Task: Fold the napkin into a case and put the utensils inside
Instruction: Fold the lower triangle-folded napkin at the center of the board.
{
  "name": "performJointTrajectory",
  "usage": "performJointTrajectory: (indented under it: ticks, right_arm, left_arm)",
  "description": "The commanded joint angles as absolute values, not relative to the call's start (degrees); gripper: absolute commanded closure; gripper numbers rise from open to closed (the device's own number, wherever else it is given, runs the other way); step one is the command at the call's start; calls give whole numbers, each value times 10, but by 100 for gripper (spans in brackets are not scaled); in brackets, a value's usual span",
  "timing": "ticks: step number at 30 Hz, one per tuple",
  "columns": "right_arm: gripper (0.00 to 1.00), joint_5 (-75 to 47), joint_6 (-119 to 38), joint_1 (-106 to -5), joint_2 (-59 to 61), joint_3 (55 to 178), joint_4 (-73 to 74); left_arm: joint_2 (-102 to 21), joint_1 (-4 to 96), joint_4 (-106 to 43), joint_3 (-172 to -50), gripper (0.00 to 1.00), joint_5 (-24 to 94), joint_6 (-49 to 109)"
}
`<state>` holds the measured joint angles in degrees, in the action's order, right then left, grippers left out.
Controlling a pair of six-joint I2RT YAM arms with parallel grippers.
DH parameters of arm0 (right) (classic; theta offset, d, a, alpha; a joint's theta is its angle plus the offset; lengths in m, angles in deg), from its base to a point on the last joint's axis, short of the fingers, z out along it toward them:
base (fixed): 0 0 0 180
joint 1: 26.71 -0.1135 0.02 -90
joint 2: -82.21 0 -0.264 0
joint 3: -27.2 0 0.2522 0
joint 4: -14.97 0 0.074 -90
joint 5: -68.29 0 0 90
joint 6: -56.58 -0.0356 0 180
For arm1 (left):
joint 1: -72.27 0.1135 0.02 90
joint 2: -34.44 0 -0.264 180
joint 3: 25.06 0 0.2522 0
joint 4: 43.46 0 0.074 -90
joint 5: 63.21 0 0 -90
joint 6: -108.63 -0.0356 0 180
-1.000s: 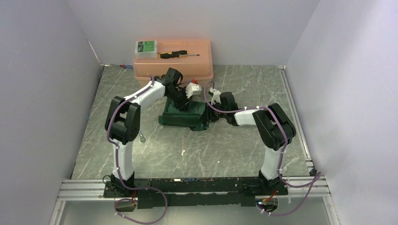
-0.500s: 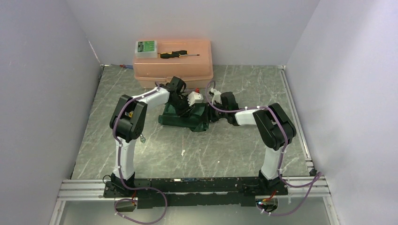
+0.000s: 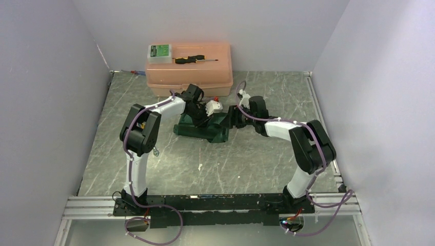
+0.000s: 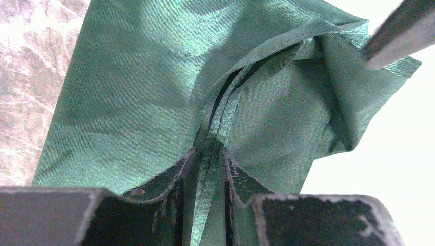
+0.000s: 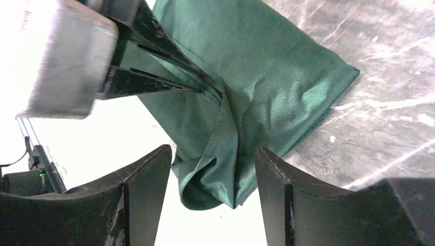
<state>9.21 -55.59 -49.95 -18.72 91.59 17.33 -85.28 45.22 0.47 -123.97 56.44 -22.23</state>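
The dark green napkin (image 3: 197, 130) lies folded and bunched on the marble table between both arms. My left gripper (image 4: 208, 151) is shut on a raised fold of the napkin (image 4: 133, 87), with layered edges running up between its jaws. In the top view the left gripper (image 3: 204, 118) sits over the cloth's middle. My right gripper (image 5: 211, 149) is open; a drooping corner of the napkin (image 5: 267, 77) hangs just beyond its fingertips (image 5: 272, 174), untouched. In the top view the right gripper (image 3: 232, 118) stands at the cloth's right edge. A thin metal piece (image 3: 154, 150), apparently one of the utensils, lies by the left arm's elbow.
A peach plastic box (image 3: 189, 72) stands at the back of the table, just behind the arms. On its lid lie a black-handled screwdriver (image 3: 195, 59) and a small green-labelled case (image 3: 160, 51). Grey walls close in the left, right and back sides.
My right gripper has opened, let go of the napkin's right end and risen a little. My left gripper came down lower over the cloth and kept its pinch.
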Motion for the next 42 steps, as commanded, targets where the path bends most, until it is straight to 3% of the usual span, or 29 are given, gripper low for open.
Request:
performJointTrajectory:
  ticks: [1,11,21,25,29,31,42]
  right_arm:
    - [36,69,-572,-496,-130,895,175]
    - [50,104,-640,-522,-106,820,244]
    - [53,109,-653,-546,-156,847,264]
    - [64,100,-651,-547,-166,853,268]
    - [89,84,-650,-547,-164,857,267]
    - [95,76,-650,-547,-161,860,265]
    - [100,46,-679,-539,-183,852,282]
  left_arm:
    - [-864,449,9,-1223,73,530,-227]
    - [-865,449,18,-1226,73,530,-224]
    - [-867,450,26,-1234,74,529,-222]
    - [-864,449,28,-1233,74,529,-222]
    - [-858,451,55,-1255,73,536,-218]
    - [-853,453,70,-1269,72,544,-220]
    - [-845,460,124,-1366,65,573,-213]
